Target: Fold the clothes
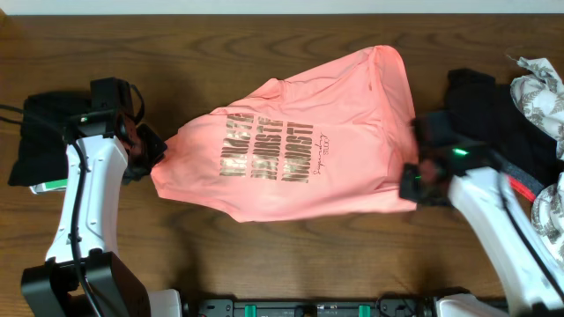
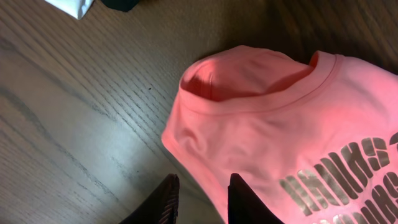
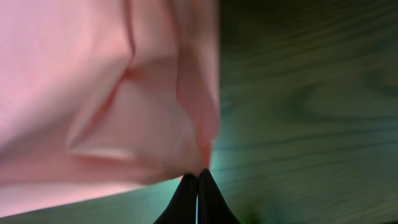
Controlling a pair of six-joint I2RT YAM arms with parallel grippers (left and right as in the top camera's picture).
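Note:
The clothes in play are a salmon-pink T-shirt [image 1: 300, 141] lying spread across the middle of the wooden table, its gold lettering [image 1: 269, 148] facing up. Its collar [image 2: 261, 93] points left. My left gripper [image 1: 152, 160] sits at that collar end, open by a narrow gap; one finger [image 2: 245, 202] rests over the shirt's edge and the other [image 2: 166, 200] is over bare wood. My right gripper [image 1: 414, 180] is at the shirt's lower right corner. There the right gripper [image 3: 198, 173] is shut, with a bunched fold of the T-shirt [image 3: 112, 93] pinched at its tips.
A black garment [image 1: 40, 132] lies at the left edge behind my left arm. Another black garment [image 1: 489, 110] and a white patterned cloth [image 1: 538, 88] are piled at the right. The table [image 1: 264, 255] shows bare wood in front of the shirt.

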